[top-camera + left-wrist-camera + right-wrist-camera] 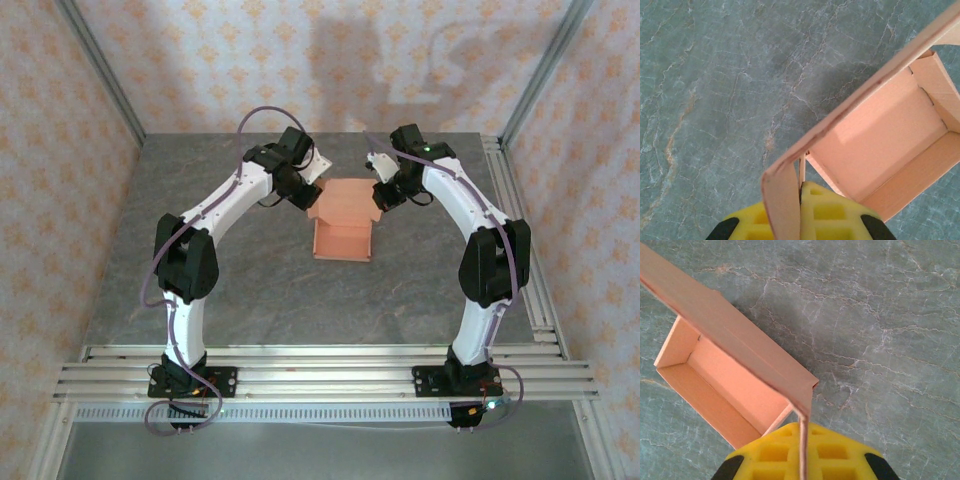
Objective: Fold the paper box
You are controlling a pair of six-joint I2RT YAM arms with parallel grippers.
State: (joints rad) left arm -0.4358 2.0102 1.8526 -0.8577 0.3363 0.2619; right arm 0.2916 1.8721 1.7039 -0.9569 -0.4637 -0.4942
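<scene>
The paper box [345, 222] is salmon-orange card, half formed with raised walls, lying at the table's middle between both arms. My left gripper [310, 195] is at its left far corner. In the left wrist view the yellow pads [830, 210] of the left gripper [802, 189] are shut on a thin side flap of the box [880, 145], whose open inside faces the camera. My right gripper [383, 192] is at the right far corner. There the right gripper [802, 427] is shut on a card flap, with the box [725, 385] lying to its left.
The grey marbled table [250, 290] carries the box. Aluminium rails [320, 365] run along the near edge and a rail [515, 230] runs down the right side. Patterned walls [60, 180] close in the left, back and right.
</scene>
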